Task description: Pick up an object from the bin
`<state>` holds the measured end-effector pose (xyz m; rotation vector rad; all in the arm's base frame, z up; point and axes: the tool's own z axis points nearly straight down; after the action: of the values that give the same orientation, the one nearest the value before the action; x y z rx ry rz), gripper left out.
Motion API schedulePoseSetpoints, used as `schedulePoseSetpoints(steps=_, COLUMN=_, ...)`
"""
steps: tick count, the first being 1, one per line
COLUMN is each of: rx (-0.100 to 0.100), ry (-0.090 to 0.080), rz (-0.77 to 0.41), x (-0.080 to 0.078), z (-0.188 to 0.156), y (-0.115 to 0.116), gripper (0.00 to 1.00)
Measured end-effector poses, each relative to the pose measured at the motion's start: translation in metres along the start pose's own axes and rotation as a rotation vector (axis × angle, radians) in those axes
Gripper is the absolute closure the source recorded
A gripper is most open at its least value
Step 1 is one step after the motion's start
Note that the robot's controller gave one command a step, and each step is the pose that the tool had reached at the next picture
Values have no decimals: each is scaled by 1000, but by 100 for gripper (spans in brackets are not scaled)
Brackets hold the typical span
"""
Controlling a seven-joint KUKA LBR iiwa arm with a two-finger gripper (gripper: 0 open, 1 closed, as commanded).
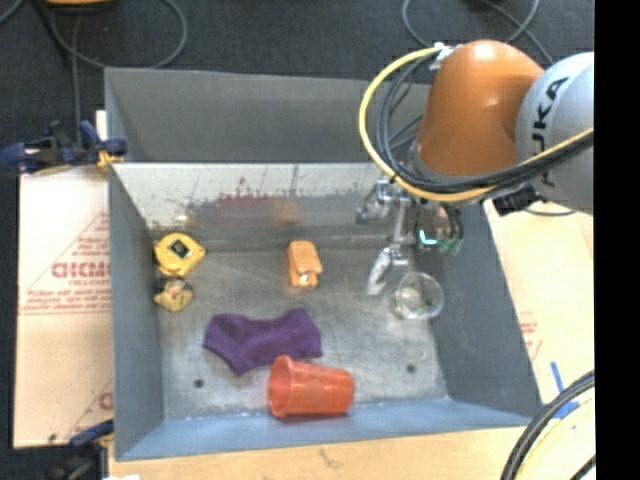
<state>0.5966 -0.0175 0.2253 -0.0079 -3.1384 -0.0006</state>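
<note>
My gripper (383,272) hangs low over the right part of the bin, close to the floor. Right beside it, to its lower right, stands a small clear plastic cup (416,297); I cannot tell whether the gripper touches it. A small orange block-like thing (304,265) lies to the left of the gripper, near the middle of the bin.
A crumpled purple cloth (262,339) lies front centre, with a red-orange cup (310,388) on its side just in front of it. At the left wall sit a yellow tape measure (179,253) and a small yellow thing (173,295). The arm's orange cover overhangs the back right corner.
</note>
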Motion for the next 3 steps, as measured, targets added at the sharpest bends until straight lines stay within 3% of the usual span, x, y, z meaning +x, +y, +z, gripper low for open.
schedulePoseSetpoints(steps=1, rx=0, ry=-8, rz=0, x=-1, z=-5, y=0, gripper=0)
schedulePoseSetpoints(steps=2, rx=0, ry=-13, rz=-5, x=20, z=46, y=18, gripper=0)
schedulePoseSetpoints(steps=3, rx=1, ry=-9, rz=-162, x=53, z=108, y=35, gripper=0)
